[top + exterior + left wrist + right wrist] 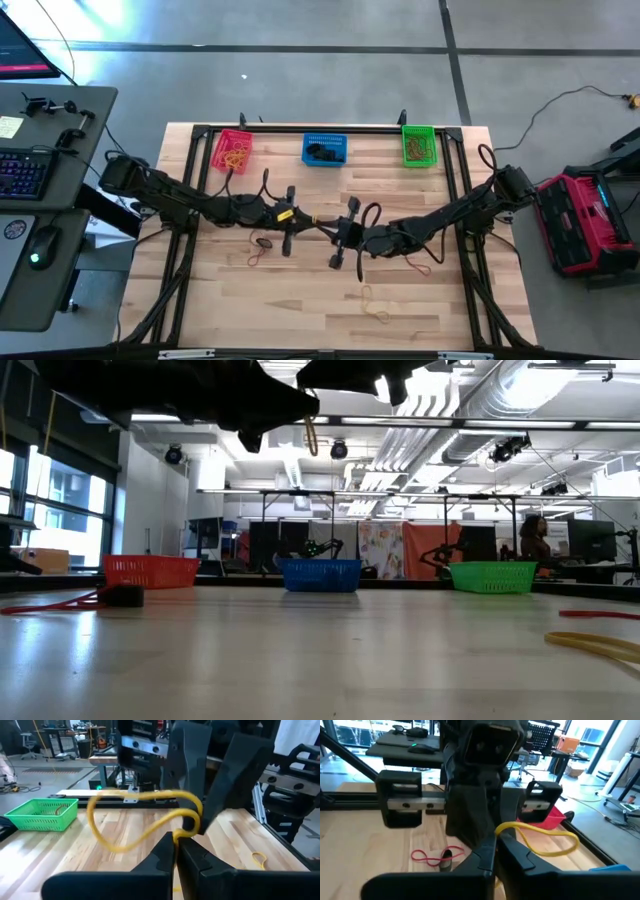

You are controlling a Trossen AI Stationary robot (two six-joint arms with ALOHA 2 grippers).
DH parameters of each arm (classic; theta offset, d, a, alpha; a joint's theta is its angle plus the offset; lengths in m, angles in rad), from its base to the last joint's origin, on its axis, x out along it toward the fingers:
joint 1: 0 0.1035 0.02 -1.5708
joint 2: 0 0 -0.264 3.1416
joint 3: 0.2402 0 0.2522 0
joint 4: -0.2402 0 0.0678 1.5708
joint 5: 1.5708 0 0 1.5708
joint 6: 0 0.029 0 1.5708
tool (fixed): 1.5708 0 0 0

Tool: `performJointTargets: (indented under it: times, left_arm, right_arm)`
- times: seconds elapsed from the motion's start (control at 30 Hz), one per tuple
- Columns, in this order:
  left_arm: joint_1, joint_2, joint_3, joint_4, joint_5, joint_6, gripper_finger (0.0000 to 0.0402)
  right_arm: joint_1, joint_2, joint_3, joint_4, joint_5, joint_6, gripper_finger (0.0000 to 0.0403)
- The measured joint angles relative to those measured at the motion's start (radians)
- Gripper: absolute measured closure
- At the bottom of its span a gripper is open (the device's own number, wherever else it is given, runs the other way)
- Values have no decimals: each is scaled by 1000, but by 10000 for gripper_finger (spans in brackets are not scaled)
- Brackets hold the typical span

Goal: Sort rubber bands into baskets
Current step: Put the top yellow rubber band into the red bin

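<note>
Yellow rubber band [145, 817] hangs pinched between closed left claw [175, 851] and closed right claw [496, 851].

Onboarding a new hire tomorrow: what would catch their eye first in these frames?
Mid-table, the left gripper and right gripper meet above the wood, both shut on one yellow rubber band held between them. Behind them, along the far edge, stand the red-pink basket, blue basket and green basket.

Three baskets [325, 148] in a row along surface [300, 300] far edge; both pincers meet mid-surface, loose rubber bands [375, 305] nearer front.
</note>
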Motion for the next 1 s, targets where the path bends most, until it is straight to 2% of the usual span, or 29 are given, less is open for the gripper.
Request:
performJointTargets:
  times: [0.13,0.4,0.53,0.77,1.0]
  left_arm:
    - [0,-46,0,-55,-13,17,401]
    - [0,-178,0,-286,-88,16,401]
    - [0,-246,0,-394,-125,11,401]
    - [52,-387,0,-627,-212,-42,401]
    - [208,-567,0,-955,-228,-124,401]
  right_arm:
    - [-1,0,0,-2,1,2,376]
    - [-1,0,0,16,33,26,284]
    - [-1,0,0,12,34,23,251]
    - [1,0,0,-20,61,21,238]
    - [1,0,0,-75,61,39,238]
